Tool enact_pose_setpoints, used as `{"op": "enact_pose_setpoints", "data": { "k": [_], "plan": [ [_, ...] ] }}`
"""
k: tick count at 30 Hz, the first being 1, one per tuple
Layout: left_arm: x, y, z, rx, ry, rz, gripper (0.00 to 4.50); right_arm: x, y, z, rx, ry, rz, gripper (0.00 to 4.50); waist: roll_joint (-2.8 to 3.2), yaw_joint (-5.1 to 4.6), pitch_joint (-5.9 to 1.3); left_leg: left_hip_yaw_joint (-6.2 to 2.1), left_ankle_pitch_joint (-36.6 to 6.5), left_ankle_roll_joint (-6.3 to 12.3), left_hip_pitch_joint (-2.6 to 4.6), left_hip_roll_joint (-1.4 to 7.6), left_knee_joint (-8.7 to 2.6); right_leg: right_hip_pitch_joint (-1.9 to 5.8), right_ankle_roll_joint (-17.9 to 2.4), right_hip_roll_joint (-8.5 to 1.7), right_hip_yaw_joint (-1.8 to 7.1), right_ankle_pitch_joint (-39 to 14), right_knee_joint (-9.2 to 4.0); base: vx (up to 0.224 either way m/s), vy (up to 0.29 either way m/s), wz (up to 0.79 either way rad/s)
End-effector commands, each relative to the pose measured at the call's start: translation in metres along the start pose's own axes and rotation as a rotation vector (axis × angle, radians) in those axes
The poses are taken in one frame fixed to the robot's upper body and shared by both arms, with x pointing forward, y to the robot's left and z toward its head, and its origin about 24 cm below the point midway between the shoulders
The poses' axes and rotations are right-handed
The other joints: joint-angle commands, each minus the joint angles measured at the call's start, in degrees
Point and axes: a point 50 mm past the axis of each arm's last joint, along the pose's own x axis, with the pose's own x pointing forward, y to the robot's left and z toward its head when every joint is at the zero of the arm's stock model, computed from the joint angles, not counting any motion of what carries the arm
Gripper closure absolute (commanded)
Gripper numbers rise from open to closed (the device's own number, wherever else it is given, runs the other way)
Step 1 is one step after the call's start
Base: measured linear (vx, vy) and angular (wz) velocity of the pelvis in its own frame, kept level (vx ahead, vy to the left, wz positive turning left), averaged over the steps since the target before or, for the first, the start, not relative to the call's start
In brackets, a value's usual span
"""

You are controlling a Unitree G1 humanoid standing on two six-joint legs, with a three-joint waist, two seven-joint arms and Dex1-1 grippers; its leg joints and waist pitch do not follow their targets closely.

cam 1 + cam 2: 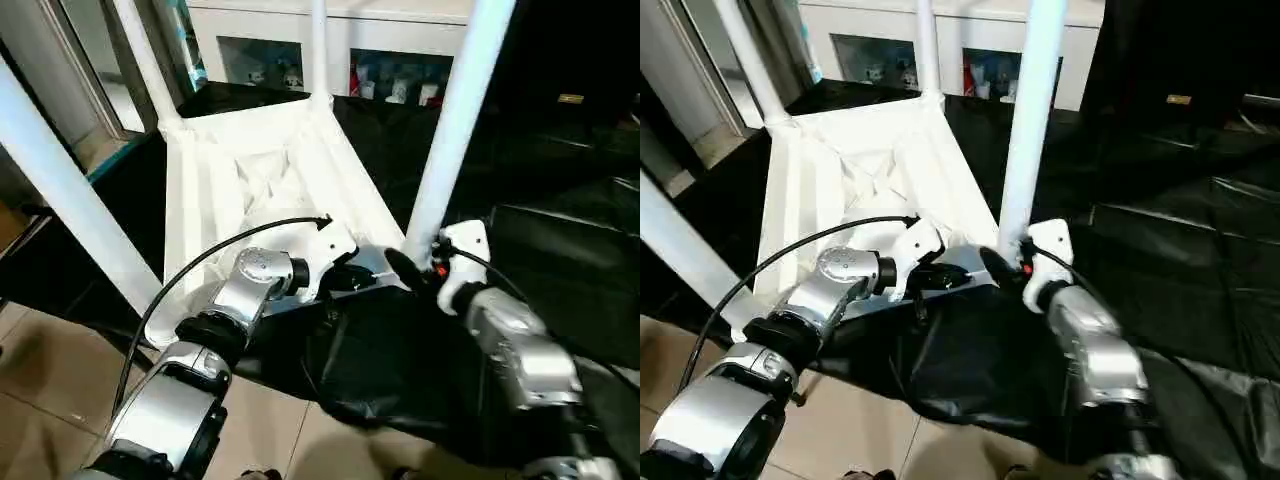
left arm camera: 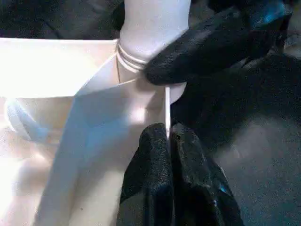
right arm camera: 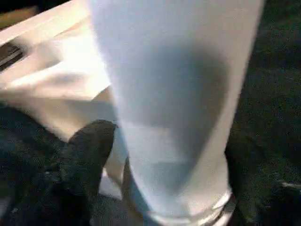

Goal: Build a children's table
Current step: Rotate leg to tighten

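The table top (image 1: 250, 180) lies upside down on the dark desk (image 1: 560, 250). All four legs stand up in its corners, so I think I am nearly done. My left hand (image 2: 168, 141) pinches its thin edge. My right hand (image 1: 420, 270) wraps the near leg (image 1: 455, 120); whether it grips, I cannot tell.

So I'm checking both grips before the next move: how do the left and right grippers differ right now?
The left gripper has its jaws shut on the thin rim of the tabletop; the right gripper has its jaws spread around the base of the near-right leg. The left reaches in across the upturned top's near edge, the right at its corner socket. Both work the same corner.
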Motion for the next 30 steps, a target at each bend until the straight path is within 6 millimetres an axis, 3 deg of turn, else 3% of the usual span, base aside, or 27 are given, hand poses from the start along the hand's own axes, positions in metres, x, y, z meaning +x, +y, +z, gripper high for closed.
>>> {"op": "enact_pose_setpoints", "data": {
  "k": [1,6,7,9,12,14,19,22,25,30],
  "plan": [
    [0.01,-0.017,0.005,0.041,-0.035,-0.171,4.5,0.01,0.036,-0.006,0.003,0.028,0.283,0.77,-1.17,0.53,-3.3,-1.07,-15.3,4.92,1.03,1.93,-3.96,2.18,-12.1,-0.37,0.0,-11.5,-3.2,0.06,-0.024,0.01],
    [-0.007,-0.018,-0.003,0.051,0.006,-0.286,4.5,-0.006,0.024,0.0,-0.027,0.035,0.37,0.77,-0.99,1.45,-3.96,-0.7,-6.9,7.93,1.05,2.07,-2.81,2.55,-16.1,-0.11,-0.23,0.8,-1.49,0.063,-0.024,-0.01],
    [-0.011,-0.017,-0.005,0.053,0.018,-0.296,4.5,-0.009,0.021,0.001,-0.034,0.041,0.376,0.77,-1.11,1.97,-4.19,-0.56,-4.3,9.4,1.13,1.99,-2.35,2.46,-17.2,0.01,-0.21,5.6,-0.87,0.0,0.0,0.0],
    [-0.019,-0.015,-0.008,0.056,0.045,-0.312,4.5,-0.017,0.015,0.002,-0.046,0.056,0.41,0.77,-1.02,2.22,-4.37,-0.58,-3.0,10.36,1.28,2.03,-2.12,2.53,-17.9,0.01,-0.25,7.9,-0.6,0.0,0.0,0.0],
    [-0.024,-0.015,-0.01,0.052,0.051,-0.328,4.5,-0.022,0.013,0.002,-0.047,0.072,0.451,0.77,-1.07,2.42,-4.16,-0.54,-4.2,10.58,1.27,2.12,-2.18,2.48,-18.0,-0.04,-0.33,5.7,-0.75,0.0,0.0,0.0],
    [-0.029,-0.016,-0.011,0.047,0.054,-0.355,4.5,-0.028,0.011,0.002,-0.049,0.095,0.502,0.77,-0.99,2.66,-3.97,-0.59,-6.5,9.46,1.41,2.31,-2.49,2.51,-17.7,-0.19,-0.31,1.1,-1.08,0.0,0.0,0.0],
    [-0.032,-0.016,-0.012,0.046,0.056,-0.371,4.5,-0.03,0.01,0.003,-0.044,0.101,0.521,1.13,-1.06,2.81,-3.7,-0.61,-10.4,6.88,1.44,2.34,-2.85,2.31,-16.7,-0.26,-0.1,-4.7,-1.57,0.0,0.0,0.0],
    [-0.034,-0.017,-0.012,0.043,0.053,-0.382,4.5,-0.031,0.011,0.003,-0.032,0.098,0.534,1.54,-1.14,2.79,-3.58,-0.7,-11.5,6.08,1.3,2.27,-2.95,2.33,-16.1,-0.34,-0.04,-6.7,-1.68,0.0,0.0,0.0],
    [-0.034,-0.017,-0.011,0.039,0.048,-0.384,4.5,-0.03,0.015,0.001,-0.016,0.094,0.543,1.67,-1.17,2.74,-3.52,-0.71,-11.4,5.66,1.29,2.26,-2.96,2.17,-15.6,-0.29,0.01,-7.4,-1.76,0.0,0.0,0.0],
    [-0.024,-0.013,-0.007,0.024,0.011,-0.274,4.5,-0.016,0.017,-0.009,0.021,0.065,0.366,1.8,-0.97,2.57,-3.38,-0.72,-12.4,4.81,1.24,2.16,-3.13,1.95,-15.0,-0.23,0.0,-8.9,-1.91,0.0,0.0,0.0]
  ]
}}
